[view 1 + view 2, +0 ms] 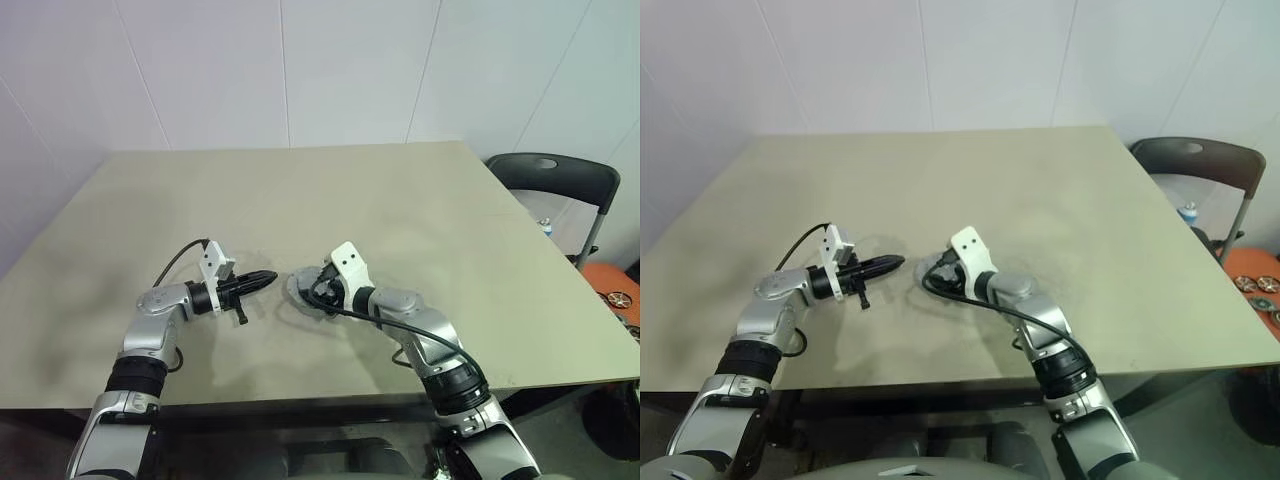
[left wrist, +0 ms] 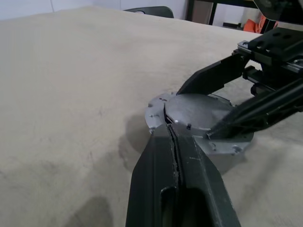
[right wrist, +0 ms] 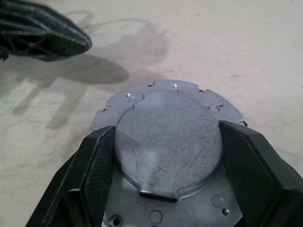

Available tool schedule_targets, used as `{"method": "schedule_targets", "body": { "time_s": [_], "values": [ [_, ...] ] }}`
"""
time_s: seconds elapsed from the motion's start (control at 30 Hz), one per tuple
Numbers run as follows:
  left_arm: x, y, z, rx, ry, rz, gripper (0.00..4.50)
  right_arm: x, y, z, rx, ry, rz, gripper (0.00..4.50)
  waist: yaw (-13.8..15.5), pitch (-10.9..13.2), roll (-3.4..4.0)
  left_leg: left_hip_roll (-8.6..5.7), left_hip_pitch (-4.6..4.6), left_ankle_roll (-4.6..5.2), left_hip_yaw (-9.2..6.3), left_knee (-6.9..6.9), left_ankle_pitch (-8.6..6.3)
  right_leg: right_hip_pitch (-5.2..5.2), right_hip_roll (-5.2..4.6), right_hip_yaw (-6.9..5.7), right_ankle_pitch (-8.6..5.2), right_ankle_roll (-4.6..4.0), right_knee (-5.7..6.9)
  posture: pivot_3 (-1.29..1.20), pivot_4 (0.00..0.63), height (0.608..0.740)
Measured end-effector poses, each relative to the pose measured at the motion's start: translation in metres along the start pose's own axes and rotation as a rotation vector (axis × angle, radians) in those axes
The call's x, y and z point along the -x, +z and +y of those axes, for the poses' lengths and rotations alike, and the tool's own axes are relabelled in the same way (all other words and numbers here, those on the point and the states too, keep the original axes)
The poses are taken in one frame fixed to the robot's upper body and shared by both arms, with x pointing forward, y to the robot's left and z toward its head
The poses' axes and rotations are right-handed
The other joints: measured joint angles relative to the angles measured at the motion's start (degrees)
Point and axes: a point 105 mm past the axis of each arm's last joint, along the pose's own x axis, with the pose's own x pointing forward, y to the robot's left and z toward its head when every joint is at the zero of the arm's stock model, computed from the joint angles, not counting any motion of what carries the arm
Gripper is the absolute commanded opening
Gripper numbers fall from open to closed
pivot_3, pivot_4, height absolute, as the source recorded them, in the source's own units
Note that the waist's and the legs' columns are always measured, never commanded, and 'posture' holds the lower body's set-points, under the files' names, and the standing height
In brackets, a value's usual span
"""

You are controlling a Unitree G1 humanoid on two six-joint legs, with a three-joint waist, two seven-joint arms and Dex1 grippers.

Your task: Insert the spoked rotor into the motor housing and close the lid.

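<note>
- Right now we see a round grey metal assembly lying flat on the beige desk [image 1: 420, 200], a little nearer the front edge than the middle.
- Its top is the lid [image 3: 168, 137], a flat round scratched grey metal disc with a small tab on its rim; it lies on a wider grey flange [image 3: 208, 101] that has small holes and notches around its edge.
- We take the flanged body [image 2: 225, 158] beneath to be the motor housing; no windings or hub can be seen, since the lid covers it.
- We cannot make out the spoked rotor under the lid.
- Our right end effector [image 3: 165, 156] comes down at a slant over the assembly, its two black fingers [image 3: 92, 175] spread wide, one on either side of the lid's raised disc and just beside its rim; whether they press on it we cannot tell.
- Our left end effector [image 2: 173, 135] is clenched, its two black fingers pressed together with nothing between them, pointing across toward the assembly; its tip stops a little short of the flange's edge, and does not touch it.
- Beyond the desk's far right corner stands a black folding chair [image 1: 555, 180] against the white panelled wall [image 1: 300, 70].
</note>
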Motion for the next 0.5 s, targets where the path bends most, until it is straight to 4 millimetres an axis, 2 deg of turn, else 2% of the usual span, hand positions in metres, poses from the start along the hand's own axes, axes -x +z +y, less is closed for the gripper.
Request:
{"method": "schedule_targets", "body": {
  "time_s": [0.13,0.5],
  "values": [
    [0.000,-0.001,0.000,0.005,0.002,0.003,0.00,0.001,-0.001,-0.003,0.032,-0.002,0.008,3.03,0.1,0.0,0.01,-0.01,-0.02,0.00,0.00,0.01,0.00,0.00,-0.01,-0.01,0.00,0.00,-0.01,0.00,0.000,0.740],
    [-0.001,-0.002,0.000,0.007,-0.001,0.003,0.00,0.000,0.007,0.006,-0.011,0.065,-0.051,3.03,0.2,0.0,0.03,-0.04,-0.23,0.00,0.00,-0.01,0.00,-0.20,-0.02,0.00,0.01,0.00,-0.03,0.00,0.000,0.740]
  ]
}}
